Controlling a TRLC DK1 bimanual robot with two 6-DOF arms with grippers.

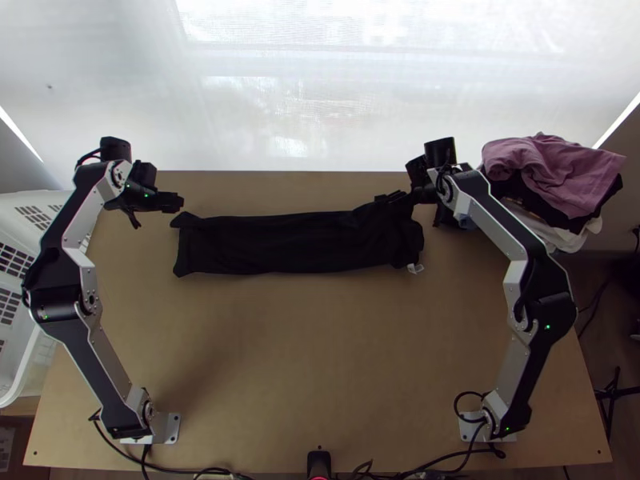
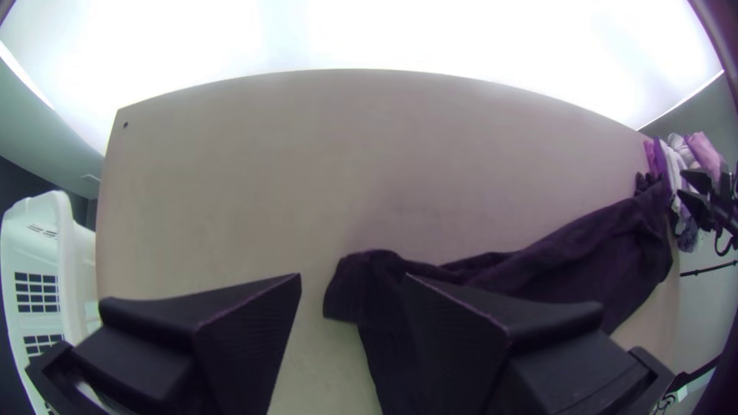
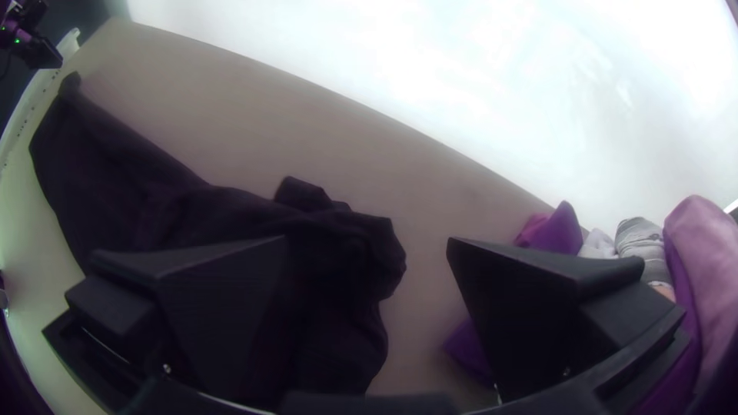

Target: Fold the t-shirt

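Noted: black cloth t-shirt (image 1: pixel 296 244) on the light wooden counter (image 1: pixel 304 344), upper middle of the top view; laid in a long, narrow folded strip running left to right. Fairly smooth through the middle of the strip, loosely bunched toward the right end, with a small white tag (image 1: pixel 414 269) sticking out at the lower right corner. At the left end, a small corner poking out at the top. Left pincer (image 1: pixel 158 214): upper left of the top view, near the strip's left end; released, fingers spread apart in the left wrist view, with bare counter and the tip of the cloth between and nothing gripped. Right pincer (image 1: pixel 410 211): upper right of centre in the top view, over the bunched right end; released too, fingers (image 3: pixel 223 307) wide apart in the right wrist view, one over the dark folds, the other toward the pile, nothing gripped. At upper right of the top view, by the counter's edge, a heap of loose garments: a pinkish-mauve one (image 1: pixel 552 168) on top, black and white ones beneath, plus deep purple cloth (image 3: pixel 565 230) in the right wrist view. At the far left of the top view, a white plastic basket (image 1: pixel 20 212) with slotted walls. Behind the counter, a bright white screen (image 1: pixel 264 120) across the top of the frame.
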